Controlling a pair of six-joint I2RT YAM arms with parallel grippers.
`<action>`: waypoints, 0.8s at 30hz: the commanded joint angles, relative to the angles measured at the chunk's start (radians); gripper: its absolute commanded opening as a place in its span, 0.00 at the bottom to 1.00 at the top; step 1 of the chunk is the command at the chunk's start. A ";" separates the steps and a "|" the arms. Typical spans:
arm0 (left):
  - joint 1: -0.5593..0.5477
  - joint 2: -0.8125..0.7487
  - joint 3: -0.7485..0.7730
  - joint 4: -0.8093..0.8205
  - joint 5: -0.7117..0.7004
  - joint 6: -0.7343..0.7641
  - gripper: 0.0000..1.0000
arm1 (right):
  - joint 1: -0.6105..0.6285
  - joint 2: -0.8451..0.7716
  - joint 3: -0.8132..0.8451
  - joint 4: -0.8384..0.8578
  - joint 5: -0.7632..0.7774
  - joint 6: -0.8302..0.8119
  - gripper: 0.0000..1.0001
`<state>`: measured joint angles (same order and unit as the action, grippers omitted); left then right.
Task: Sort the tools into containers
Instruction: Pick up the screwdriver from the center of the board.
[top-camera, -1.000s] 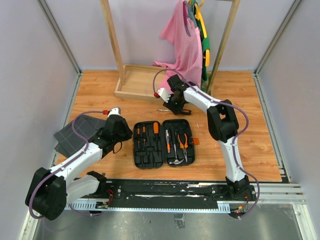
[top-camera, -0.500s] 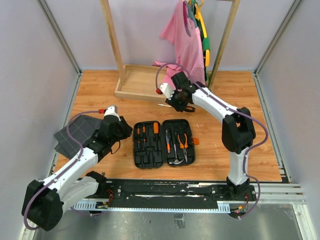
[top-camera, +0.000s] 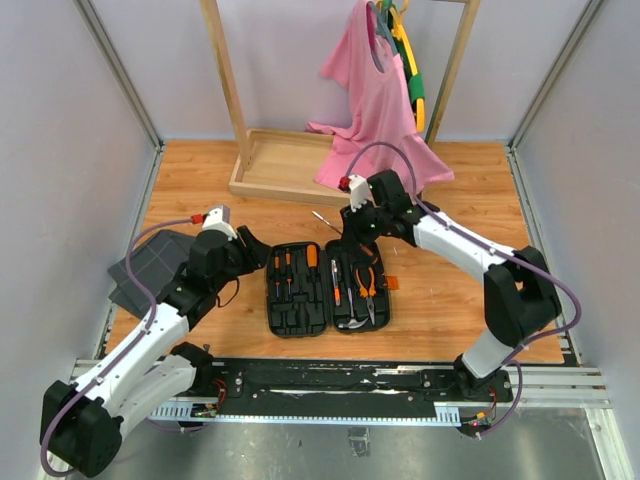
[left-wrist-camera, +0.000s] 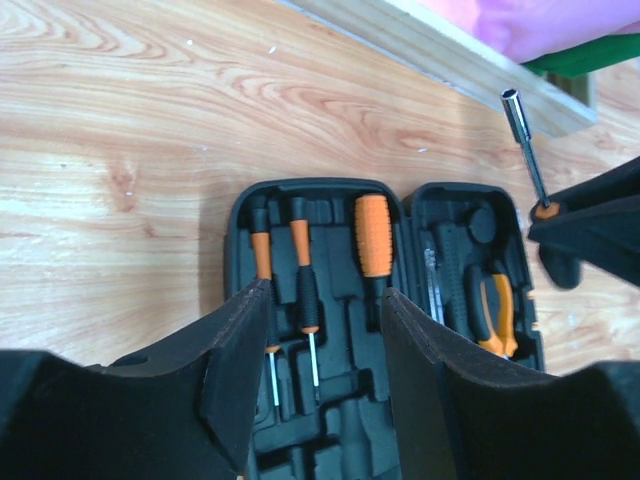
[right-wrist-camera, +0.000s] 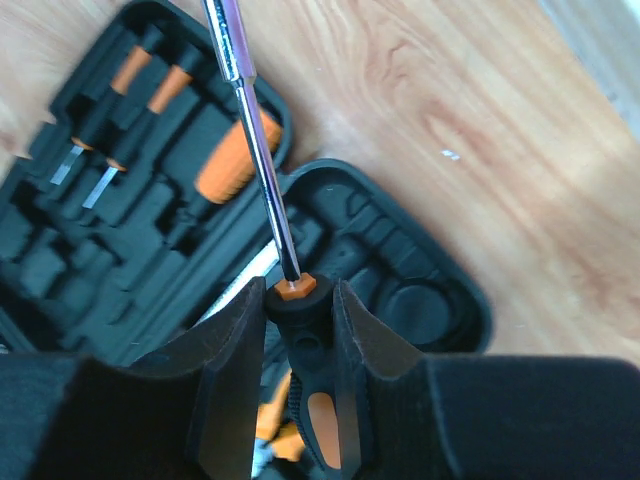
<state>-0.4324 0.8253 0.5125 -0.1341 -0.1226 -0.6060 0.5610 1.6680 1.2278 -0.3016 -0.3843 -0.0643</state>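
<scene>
The black tool case (top-camera: 300, 320) lies open at the table's middle, with screwdrivers (top-camera: 290, 268) in its left half and pliers (top-camera: 367, 282) in its right half. My right gripper (right-wrist-camera: 298, 300) is shut on the black-and-orange handle of a screwdriver (right-wrist-camera: 255, 150), whose steel shaft points away over the case's far edge. In the top view this gripper (top-camera: 352, 228) hovers just beyond the case's right half. My left gripper (left-wrist-camera: 325, 310) stands open just left of the case, with nothing between its fingers; two slim screwdrivers (left-wrist-camera: 302, 270) and a thick orange handle (left-wrist-camera: 374, 235) lie in the case.
A dark grey grid-patterned fabric (top-camera: 150, 265) lies at the left by my left arm. A wooden tray base (top-camera: 280, 165) of a clothes rack stands at the back, with a pink garment (top-camera: 375, 100) hanging over it.
My right arm has carried the screwdriver from the back of the table toward the case. My left gripper's jaws have spread apart and the arm has risen.
</scene>
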 joint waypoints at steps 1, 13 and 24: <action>0.004 -0.022 0.050 0.058 0.059 -0.023 0.53 | 0.028 -0.099 -0.148 0.313 -0.086 0.358 0.01; 0.004 0.070 0.087 0.123 0.116 -0.043 0.54 | 0.165 -0.168 -0.389 0.677 0.058 0.788 0.01; 0.004 0.141 0.063 0.253 0.213 -0.102 0.56 | 0.287 -0.120 -0.447 0.938 0.098 1.013 0.01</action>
<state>-0.4324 0.9497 0.5751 0.0280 0.0410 -0.6796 0.8116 1.5307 0.7643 0.4778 -0.3023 0.8478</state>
